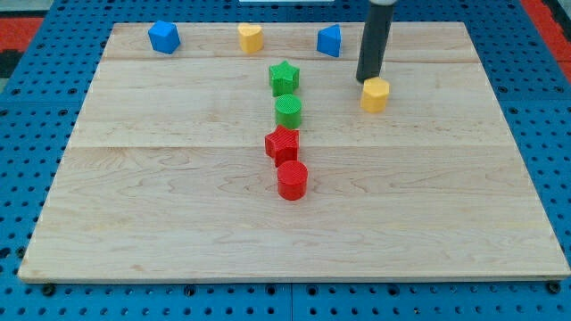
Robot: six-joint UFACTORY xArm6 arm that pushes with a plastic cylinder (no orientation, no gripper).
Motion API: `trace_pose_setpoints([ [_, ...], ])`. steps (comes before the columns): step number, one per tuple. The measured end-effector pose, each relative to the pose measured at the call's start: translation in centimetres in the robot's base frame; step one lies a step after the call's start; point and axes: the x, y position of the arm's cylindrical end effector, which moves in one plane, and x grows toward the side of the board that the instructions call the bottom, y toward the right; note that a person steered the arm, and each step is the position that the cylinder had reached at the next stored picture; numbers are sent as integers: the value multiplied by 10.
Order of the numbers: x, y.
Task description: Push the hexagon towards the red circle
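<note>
A yellow hexagon block (376, 94) lies on the wooden board right of centre, near the view's top. A red circle block (292, 180) lies near the middle of the board, down and to the left of the hexagon. My tip (366, 81) stands just above and left of the yellow hexagon, touching or nearly touching its top-left edge. The rod rises from there out of the view's top.
A red star (282, 144), a green circle (288, 111) and a green star (284, 78) form a column above the red circle. A blue block (164, 37), a yellow heart-like block (251, 38) and another blue block (329, 41) lie along the top edge.
</note>
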Motion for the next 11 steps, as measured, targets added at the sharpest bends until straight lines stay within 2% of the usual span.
trace_pose_setpoints([
  [1,56,-4],
  [2,77,-9],
  [4,58,-18],
  [5,56,-3],
  [6,56,45],
  [7,91,53],
  [8,125,43],
  [9,86,33],
  [10,75,-7],
  [11,97,-45],
])
